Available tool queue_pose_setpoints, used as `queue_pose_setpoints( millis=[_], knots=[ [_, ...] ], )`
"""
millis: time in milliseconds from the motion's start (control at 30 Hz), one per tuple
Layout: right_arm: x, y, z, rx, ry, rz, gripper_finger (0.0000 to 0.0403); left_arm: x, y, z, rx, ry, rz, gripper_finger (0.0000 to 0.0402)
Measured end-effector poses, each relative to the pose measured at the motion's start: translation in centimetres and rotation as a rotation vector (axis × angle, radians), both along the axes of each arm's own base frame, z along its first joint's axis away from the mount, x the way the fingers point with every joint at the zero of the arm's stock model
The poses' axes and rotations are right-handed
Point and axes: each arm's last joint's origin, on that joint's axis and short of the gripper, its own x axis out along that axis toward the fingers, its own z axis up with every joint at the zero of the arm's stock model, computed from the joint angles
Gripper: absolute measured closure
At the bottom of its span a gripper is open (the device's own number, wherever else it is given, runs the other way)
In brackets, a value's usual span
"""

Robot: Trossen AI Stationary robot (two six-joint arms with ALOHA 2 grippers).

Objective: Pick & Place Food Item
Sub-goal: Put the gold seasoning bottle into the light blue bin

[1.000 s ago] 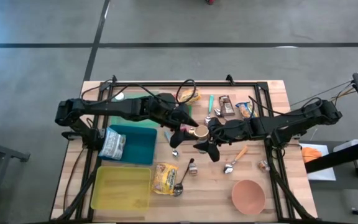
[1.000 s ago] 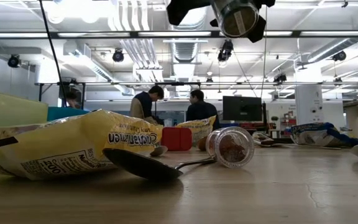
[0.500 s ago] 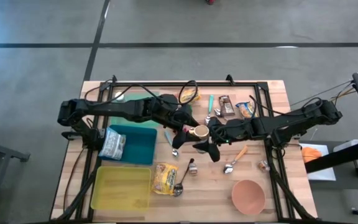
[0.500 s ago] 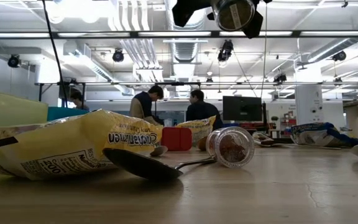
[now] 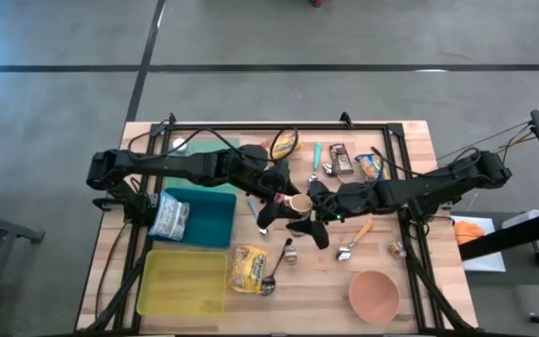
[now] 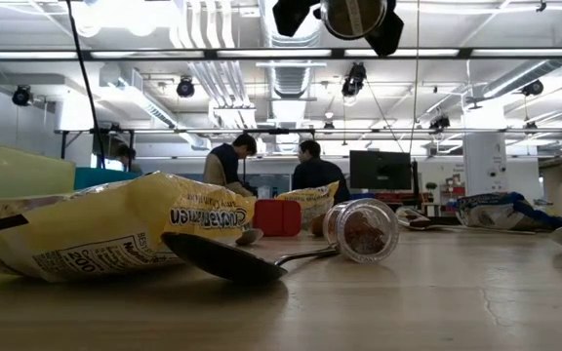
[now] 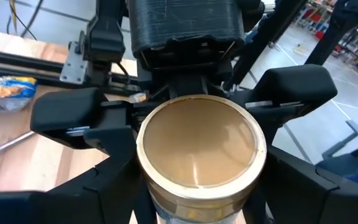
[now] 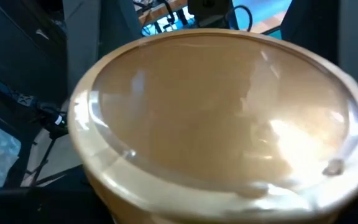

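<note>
Jar (image 5: 298,203), gold lid, clear body with dark contents: held in the air above the middle of the table (image 5: 410,140), between the two grippers, which meet there tip to tip. In the low view it hangs high above the tabletop, one end turned toward the camera, with dark gripper parts on both sides.

Right gripper (image 5: 311,209): reaches in from the right. Jaws clamped on the jar; in the left wrist view one finger (image 7: 70,118) sits on each side of the jar body, just behind the lid rim.

Left gripper (image 5: 283,194): reaches in from the left and faces the lid squarely. Its own fingers (image 7: 107,186) flank the lid end of the jar, one on each side, so the jar lies in the gap between them. Whether they press on the glass or stand just off it cannot be told.

Teal bin (image 5: 215,221): left of centre, with a silvery packet lying in its left end.

Yellow bin (image 5: 183,281): near left corner, just nearer than the teal bin.

Ramen packet (image 5: 244,266): yellow, flat on the table just right of the yellow bin.

Spoon (image 5: 271,278): dark, beside the ramen packet on its right, its bowl toward the near edge.

Small jar (image 6: 364,231): lying on its side on the wood, beyond the spoon in the low view.

Pink bowl (image 5: 374,294): near right part of the table, well apart from the grippers.

Snack packets (image 5: 341,161): several, along the far side.
</note>
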Motion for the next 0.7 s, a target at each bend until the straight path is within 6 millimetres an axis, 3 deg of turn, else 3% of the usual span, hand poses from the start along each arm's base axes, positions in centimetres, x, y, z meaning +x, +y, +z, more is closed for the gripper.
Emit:
queue_pose_setpoints(
  millis=[500,700],
  knots=[
    [-0.4,-0.1,0.9,-0.023,-0.044,0.003,0.0136,-0.3,-0.4,0.4,-0.007,-0.007,-0.021,0.0122],
    [-0.4,-0.1,1.0,-0.016,-0.052,0.011,0.0033,-0.5,-0.6,0.6,-0.027,0.002,-0.041,0.0122]
  ],
)
